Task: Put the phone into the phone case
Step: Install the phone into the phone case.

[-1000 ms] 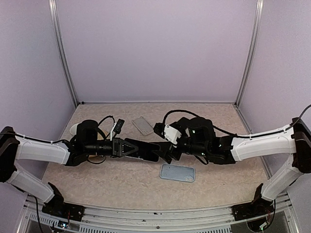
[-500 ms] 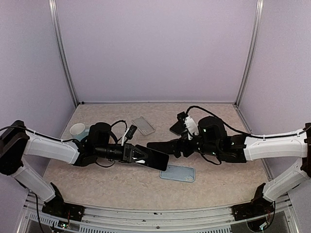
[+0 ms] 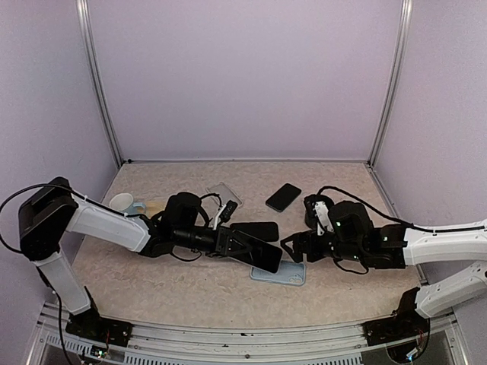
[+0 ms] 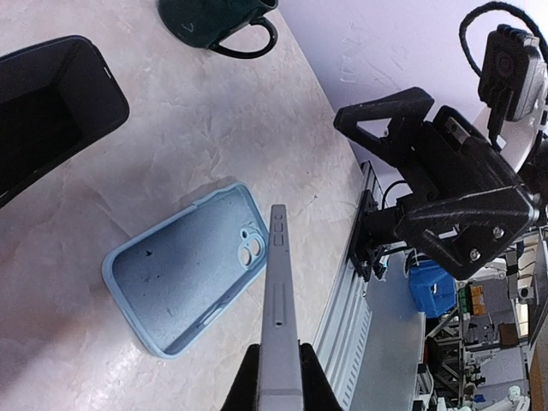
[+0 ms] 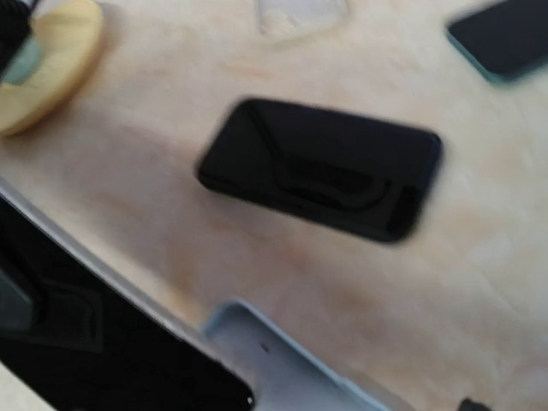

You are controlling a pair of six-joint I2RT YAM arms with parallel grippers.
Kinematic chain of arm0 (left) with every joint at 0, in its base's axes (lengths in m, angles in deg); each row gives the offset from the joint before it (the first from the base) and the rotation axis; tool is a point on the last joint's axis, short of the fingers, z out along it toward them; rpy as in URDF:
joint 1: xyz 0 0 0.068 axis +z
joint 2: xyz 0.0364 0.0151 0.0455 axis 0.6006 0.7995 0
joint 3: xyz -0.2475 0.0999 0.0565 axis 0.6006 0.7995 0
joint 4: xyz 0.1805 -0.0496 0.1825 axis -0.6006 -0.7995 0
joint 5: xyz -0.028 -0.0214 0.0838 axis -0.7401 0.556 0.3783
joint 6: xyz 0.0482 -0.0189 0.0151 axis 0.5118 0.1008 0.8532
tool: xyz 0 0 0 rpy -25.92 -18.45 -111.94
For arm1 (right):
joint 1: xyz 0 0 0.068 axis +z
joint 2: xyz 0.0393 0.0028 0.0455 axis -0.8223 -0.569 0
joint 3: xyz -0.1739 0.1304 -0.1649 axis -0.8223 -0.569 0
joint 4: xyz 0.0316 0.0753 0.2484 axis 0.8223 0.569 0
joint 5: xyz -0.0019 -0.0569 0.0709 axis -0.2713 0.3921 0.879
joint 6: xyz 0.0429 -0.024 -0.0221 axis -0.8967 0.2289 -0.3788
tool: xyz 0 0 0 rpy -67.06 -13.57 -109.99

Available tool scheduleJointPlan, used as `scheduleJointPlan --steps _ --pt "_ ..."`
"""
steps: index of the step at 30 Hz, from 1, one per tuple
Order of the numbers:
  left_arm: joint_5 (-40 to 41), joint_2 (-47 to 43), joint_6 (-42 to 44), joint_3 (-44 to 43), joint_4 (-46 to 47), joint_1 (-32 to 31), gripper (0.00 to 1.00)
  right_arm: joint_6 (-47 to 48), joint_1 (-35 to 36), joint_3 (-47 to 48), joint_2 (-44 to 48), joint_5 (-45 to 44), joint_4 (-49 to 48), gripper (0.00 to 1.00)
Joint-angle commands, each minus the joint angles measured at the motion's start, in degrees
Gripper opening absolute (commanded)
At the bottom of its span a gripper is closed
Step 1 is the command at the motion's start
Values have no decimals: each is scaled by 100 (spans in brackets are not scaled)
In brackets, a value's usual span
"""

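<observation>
— On the table [image 3: 342, 179], what are the grippers doing?
— Right gripper [image 3: 292, 248]: fingers spread, empty, just beside the case [image 4: 184, 270]. Left gripper [image 4: 280, 381]: pinching the phone [image 4: 278, 291] by one end.
— Where's the phone exactly?
— Held out, its free end over the open case.

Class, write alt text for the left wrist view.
The left gripper holds a phone edge-on near a blue case lying open side up. A dark mug stands beyond; the right gripper is open at right.
</observation>
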Motion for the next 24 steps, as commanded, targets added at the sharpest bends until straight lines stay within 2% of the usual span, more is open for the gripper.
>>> scheduleJointPlan --steps 1,12,24 --pt "-77 336 -178 -429 300 -104 0 -711 -20 -246 134 -325 457 92" --pt "-270 1165 -482 -953 547 -296 0 -1462 -29 -708 179 -282 582 94" --pt "-236 1582 -672 -1292 533 -305 0 -1509 -64 -936 99 -40 366 94"
